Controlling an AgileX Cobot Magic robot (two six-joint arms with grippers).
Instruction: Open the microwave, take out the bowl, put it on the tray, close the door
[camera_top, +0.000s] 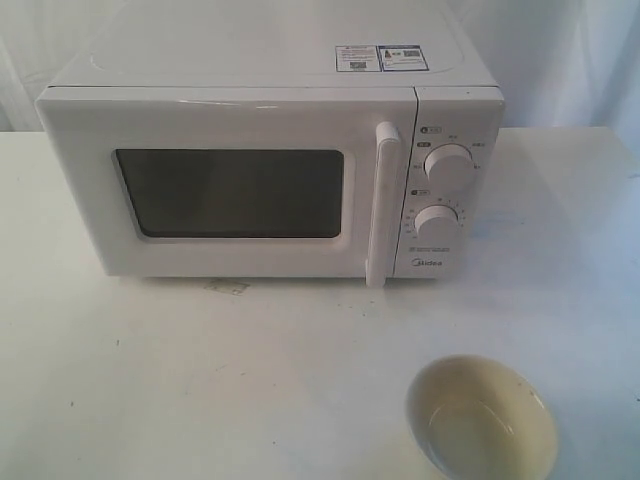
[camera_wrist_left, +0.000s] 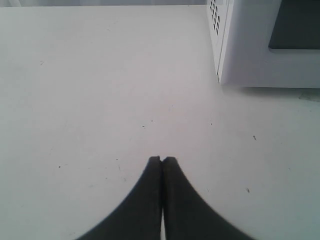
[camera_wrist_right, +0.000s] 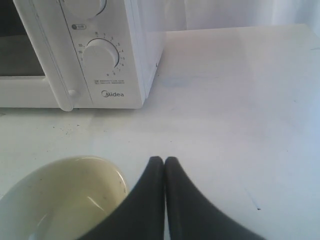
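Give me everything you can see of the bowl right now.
The bowl is small, round, smooth and pale cream-yellow, glossy like ceramic or plastic, with a few dark specks inside. It stands upright and empty on the white table, in front of the knob panel of the microwave, apart from it.

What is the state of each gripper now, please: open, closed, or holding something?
Left gripper: closed, holding nothing.
Right gripper: closed, holding nothing; the bowl sits beside it.
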